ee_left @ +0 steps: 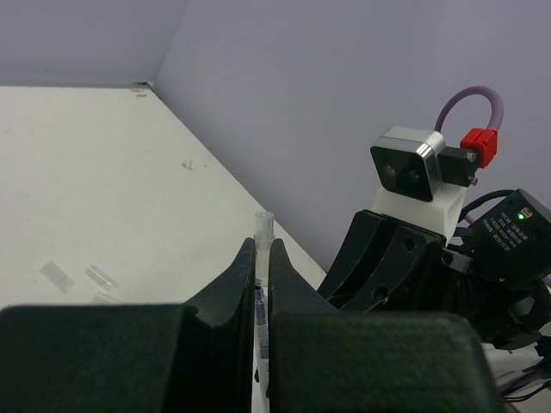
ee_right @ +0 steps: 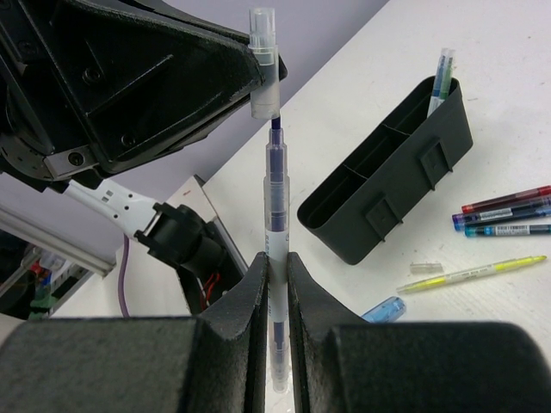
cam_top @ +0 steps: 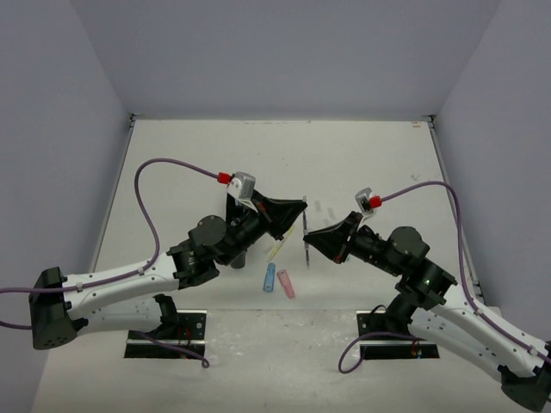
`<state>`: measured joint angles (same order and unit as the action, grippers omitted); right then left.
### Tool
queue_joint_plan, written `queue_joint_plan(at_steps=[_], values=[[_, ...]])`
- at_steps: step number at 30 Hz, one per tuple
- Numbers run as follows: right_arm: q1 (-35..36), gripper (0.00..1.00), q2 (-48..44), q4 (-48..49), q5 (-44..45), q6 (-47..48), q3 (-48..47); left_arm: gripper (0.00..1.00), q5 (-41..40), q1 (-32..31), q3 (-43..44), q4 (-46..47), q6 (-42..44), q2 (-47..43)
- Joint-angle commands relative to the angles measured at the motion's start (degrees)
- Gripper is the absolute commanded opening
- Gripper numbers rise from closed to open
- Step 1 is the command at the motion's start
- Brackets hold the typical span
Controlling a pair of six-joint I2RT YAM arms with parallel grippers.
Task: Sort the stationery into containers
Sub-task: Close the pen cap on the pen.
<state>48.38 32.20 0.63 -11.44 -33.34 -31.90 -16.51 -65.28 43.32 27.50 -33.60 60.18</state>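
- The right claw (ee_right: 275, 268) is squeezing the pen (ee_right: 274, 185) low on its body and holding it up off the table (cam_top: 362, 163).
- The left claw (ee_left: 263, 258) is pinching the cap (ee_right: 263, 52) at the pen's top end, at 12 o'clock from the right claw in the right wrist view.
- I think the cap is going on or coming off, but I cannot tell which.
- To do it well, both claws should be moving slowly along one straight line, so the pen is not bending or slipping.
- The black organiser (ee_right: 387, 185) is sitting on the table at 2 o'clock from the pen, with a standing pen (ee_right: 442, 77) in its far end box.
- A red pen (ee_right: 508, 200), a yellow-green pen (ee_right: 473, 274) and a blue piece (ee_right: 383, 308) are lying loose at 3 to 4 o'clock, waiting to be sorted.
- The table is looking white and flat, and plain pale purple walls (cam_top: 284, 60) are standing around three sides.
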Motion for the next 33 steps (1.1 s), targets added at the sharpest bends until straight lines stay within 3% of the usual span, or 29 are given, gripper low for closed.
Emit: queue_joint_plan(at_steps=[1, 33], values=[[0.31, 0.0, -0.12, 1.82, 1.07, 1.17, -3.08, 0.0, -0.36, 0.06, -0.5, 2.64, -0.58, 0.38], [0.3, 0.0, 0.5, 1.3, 0.73, 1.02, -3.81, 0.0, -4.19, 0.06, -1.66, 3.09, -1.44, -1.27]])
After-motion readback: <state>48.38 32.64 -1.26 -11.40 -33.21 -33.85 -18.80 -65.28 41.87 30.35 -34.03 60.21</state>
